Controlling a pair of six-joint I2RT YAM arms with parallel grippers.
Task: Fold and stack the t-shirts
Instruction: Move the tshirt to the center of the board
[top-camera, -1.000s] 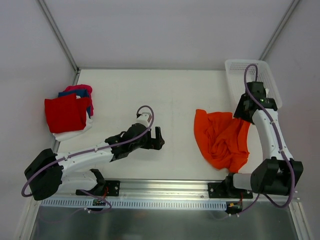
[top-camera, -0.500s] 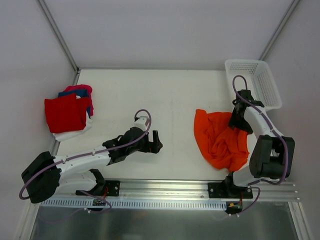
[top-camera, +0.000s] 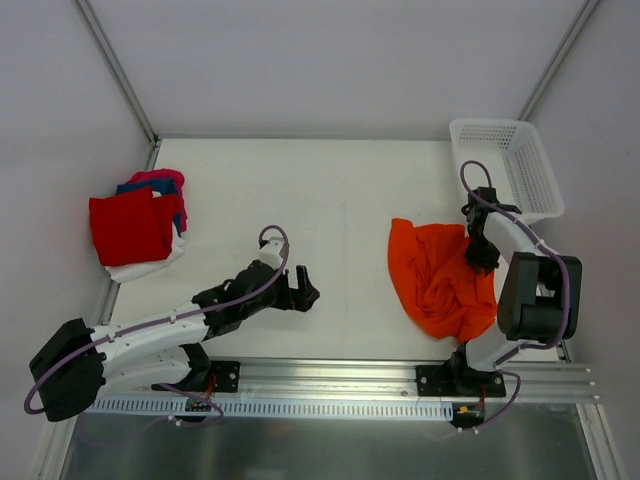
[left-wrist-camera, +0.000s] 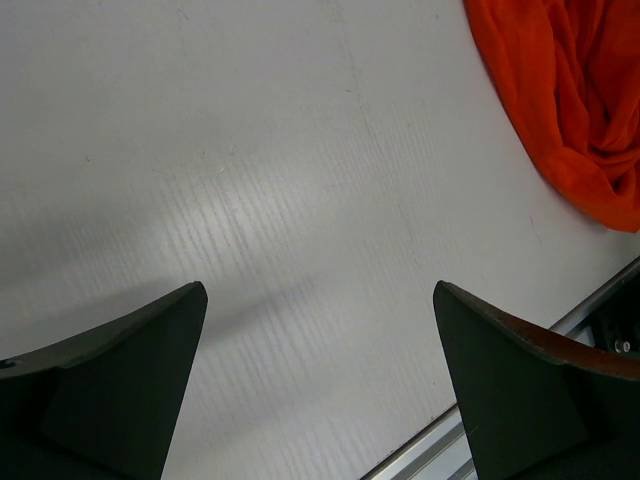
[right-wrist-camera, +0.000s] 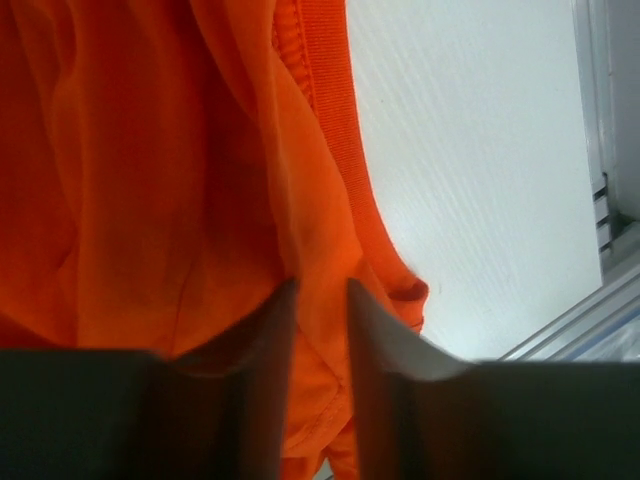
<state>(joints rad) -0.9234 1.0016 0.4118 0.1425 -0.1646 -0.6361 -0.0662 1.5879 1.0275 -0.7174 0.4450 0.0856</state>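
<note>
The crumpled bright orange cloth t-shirt (top-camera: 440, 280) lies in a loose heap on the right side of the white table (top-camera: 340, 190). It is near the white plastic mesh basket (top-camera: 505, 160) and well apart from the pile of folded t-shirts (top-camera: 135, 228) at the far left. In that pile a red one lies on top, with blue, magenta-pink and white edges showing beneath. We read the pile as the stack so far, and the orange shirt as the one in hand, not yet spread.

The right gripper (right-wrist-camera: 320, 300) is down on the shirt's far right edge, beside a ribbed band (right-wrist-camera: 345, 130) that curls onto the table. Its two fingers stand close together, and orange cloth fills the narrow slit between them. From the wrist view we cannot tell whether they pinch a fold or merely lie over it. An edge is a sensible place to take hold, we think, since a seam gives a firm line for pulling the heap flat.

The left gripper (left-wrist-camera: 318, 295) hangs over bare table near the middle, fingers spread wide and holding nothing, turned towards the shirt. We judge it is placed there to take a second edge, since spreading soft cloth wants two holds. The risk is that only one layer is caught and the rest drags along bunched.
</note>
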